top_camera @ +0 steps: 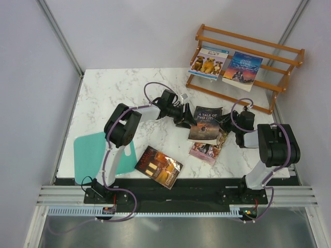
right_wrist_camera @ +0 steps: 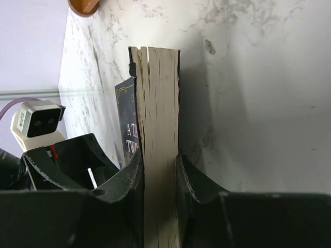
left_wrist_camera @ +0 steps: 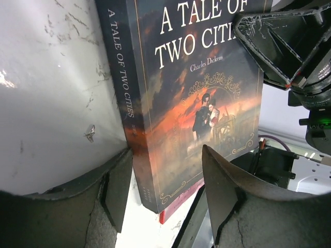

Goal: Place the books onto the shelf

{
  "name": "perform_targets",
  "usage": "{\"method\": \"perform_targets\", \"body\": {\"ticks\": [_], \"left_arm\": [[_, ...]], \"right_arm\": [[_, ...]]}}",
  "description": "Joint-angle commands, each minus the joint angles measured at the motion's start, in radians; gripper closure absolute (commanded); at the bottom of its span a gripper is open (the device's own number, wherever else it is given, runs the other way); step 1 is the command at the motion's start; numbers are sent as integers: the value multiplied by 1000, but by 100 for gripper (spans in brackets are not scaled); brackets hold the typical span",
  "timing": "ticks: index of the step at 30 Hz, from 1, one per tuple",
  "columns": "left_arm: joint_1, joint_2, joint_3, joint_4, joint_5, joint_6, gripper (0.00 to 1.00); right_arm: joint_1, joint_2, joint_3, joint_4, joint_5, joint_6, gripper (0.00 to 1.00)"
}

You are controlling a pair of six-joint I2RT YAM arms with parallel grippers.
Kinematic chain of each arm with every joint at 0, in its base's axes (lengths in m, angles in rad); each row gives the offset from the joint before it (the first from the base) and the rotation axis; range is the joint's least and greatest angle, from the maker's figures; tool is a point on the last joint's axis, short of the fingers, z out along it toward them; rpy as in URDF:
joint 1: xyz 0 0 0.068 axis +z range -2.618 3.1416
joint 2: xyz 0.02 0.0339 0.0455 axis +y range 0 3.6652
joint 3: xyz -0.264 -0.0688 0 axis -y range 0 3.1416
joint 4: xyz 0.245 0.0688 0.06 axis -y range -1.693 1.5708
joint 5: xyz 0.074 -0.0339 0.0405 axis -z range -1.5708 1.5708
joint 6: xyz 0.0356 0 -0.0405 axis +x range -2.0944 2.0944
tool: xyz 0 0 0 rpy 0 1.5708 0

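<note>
Clamped at the page edge by the right gripper (right_wrist_camera: 160, 170), straddled at the spine by the parted left gripper (left_wrist_camera: 165, 175): A Tale of Two Cities (top_camera: 205, 126), worktop (top_camera: 119, 93) centre. At 1 o'clock on the shelf (top_camera: 248, 41): dog book (top_camera: 208, 63), Jane Eyre (top_camera: 242, 70).

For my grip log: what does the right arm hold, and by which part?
A Tale of Two Cities, pinched between the right fingers at its page edge.

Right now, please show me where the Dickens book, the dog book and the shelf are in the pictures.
Dickens book (left_wrist_camera: 201, 119): left wrist view, on the front cover.
Dog book (top_camera: 208, 63): top view, on the cover, at the dogs.
Shelf (top_camera: 253, 38): top view, on its highest rail.
</note>
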Motion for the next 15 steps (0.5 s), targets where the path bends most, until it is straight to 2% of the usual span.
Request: {"method": "perform_targets", "body": {"ticks": [1, 4, 7, 12, 14, 15], "left_arm": [[-7, -83, -57, 12, -57, 50, 36], [13, -162, -138, 13, -86, 78, 36], [37, -213, -231, 102, -92, 74, 35], [63, -275, -362, 355, -36, -38, 35], [63, -270, -384, 439, 3, -100, 35], [63, -269, -408, 543, 11, -126, 35]], "right_arm": [[26, -32, -10, 67, -179, 36, 100], [26, -71, -11, 114, -227, 84, 100], [26, -79, -23, 231, -257, 185, 100], [26, -31, -39, 520, -314, 380, 100], [26, -22, -37, 565, -325, 433, 100], [26, -20, -34, 579, -331, 443, 100]]}}
